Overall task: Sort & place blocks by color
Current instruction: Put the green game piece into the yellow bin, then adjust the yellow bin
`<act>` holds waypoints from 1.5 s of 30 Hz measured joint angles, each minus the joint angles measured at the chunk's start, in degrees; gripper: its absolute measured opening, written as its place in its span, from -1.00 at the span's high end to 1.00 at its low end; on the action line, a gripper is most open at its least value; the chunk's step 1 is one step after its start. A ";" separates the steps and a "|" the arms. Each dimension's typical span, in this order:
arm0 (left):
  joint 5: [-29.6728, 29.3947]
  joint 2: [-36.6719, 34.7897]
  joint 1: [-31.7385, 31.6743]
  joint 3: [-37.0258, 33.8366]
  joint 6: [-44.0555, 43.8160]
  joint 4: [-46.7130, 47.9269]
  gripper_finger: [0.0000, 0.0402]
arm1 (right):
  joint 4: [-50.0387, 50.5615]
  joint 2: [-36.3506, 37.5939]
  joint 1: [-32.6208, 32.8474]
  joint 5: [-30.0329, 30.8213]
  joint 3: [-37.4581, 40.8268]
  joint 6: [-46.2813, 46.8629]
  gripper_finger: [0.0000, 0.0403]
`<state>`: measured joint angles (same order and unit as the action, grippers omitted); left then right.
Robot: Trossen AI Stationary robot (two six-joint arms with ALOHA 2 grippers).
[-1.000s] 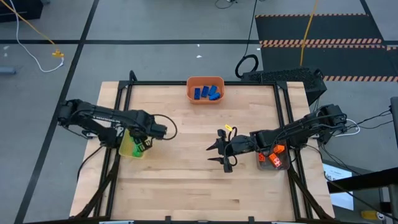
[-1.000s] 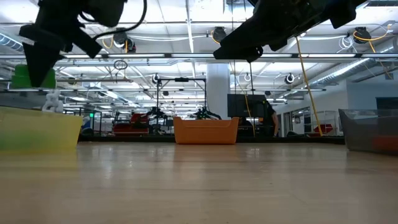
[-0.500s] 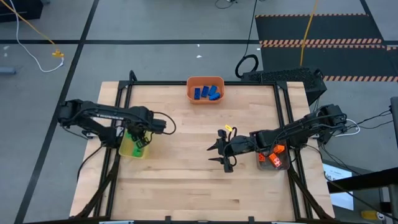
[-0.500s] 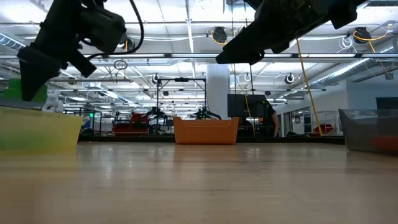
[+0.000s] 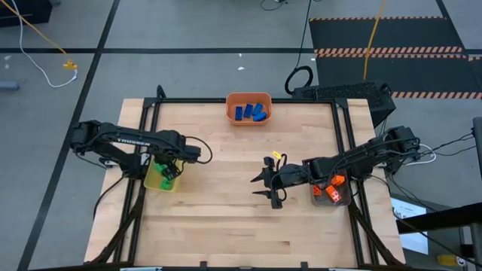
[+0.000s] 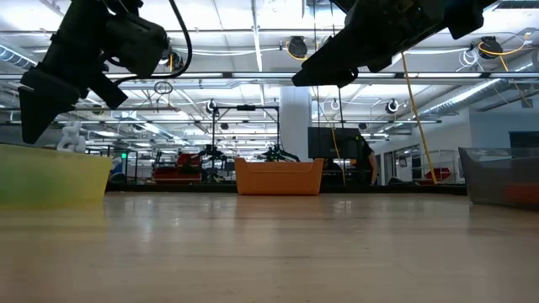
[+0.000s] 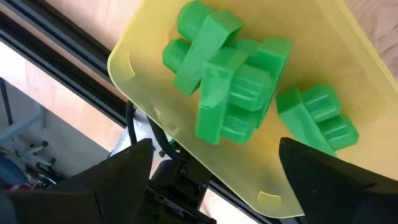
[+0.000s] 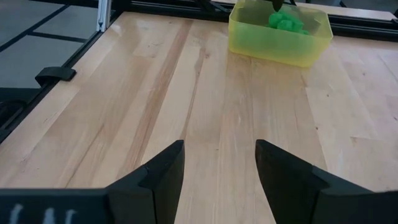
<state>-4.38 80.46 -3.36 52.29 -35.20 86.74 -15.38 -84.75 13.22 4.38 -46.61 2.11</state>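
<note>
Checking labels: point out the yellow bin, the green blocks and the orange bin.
yellow bin (image 7: 348, 50), left wrist view, bare inner wall.
green blocks (image 7: 227, 93), left wrist view, middle of pile.
orange bin (image 5: 230, 111), high view, left rim.

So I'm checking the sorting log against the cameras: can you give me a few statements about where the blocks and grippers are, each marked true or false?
1. The green blocks lie in the yellow bin. True.
2. The blue blocks lie in the grey bin. False: they are in the orange bin.
3. The left gripper is over the yellow bin, open and empty. True.
4. The right gripper holds an orange block. False: it is open, empty, over bare table.
5. Blocks lie loose on the table. False: none show there.
</note>
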 joint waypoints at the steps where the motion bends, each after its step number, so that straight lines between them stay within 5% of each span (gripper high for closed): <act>1: 0.00 -0.01 0.00 0.10 0.00 0.01 -0.76 | 0.00 0.00 -0.01 0.00 0.00 0.00 0.07; 10: -1.83 -0.01 0.02 7.89 0.61 -1.59 -0.65 | -0.02 0.00 -0.01 0.02 0.00 -1.26 0.07; 19: -2.14 1.50 5.22 9.30 9.90 -31.30 -0.30 | -0.17 0.00 -0.03 0.01 0.00 -0.46 0.07; 31: -2.17 7.44 2.67 -2.36 12.05 -29.31 0.17 | 0.70 0.00 -0.01 0.00 0.00 0.17 0.07; 38: -1.62 7.39 -0.78 -7.38 9.91 -28.62 0.23 | 0.70 0.00 -0.01 0.00 0.00 0.17 0.07; 45: -1.53 7.39 -0.76 -5.31 11.24 -28.32 0.23 | 0.68 0.00 -0.01 0.00 0.00 0.05 0.07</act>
<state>-5.91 87.85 -4.12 46.98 -23.96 58.42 -14.70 -84.75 13.21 4.38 -46.61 2.16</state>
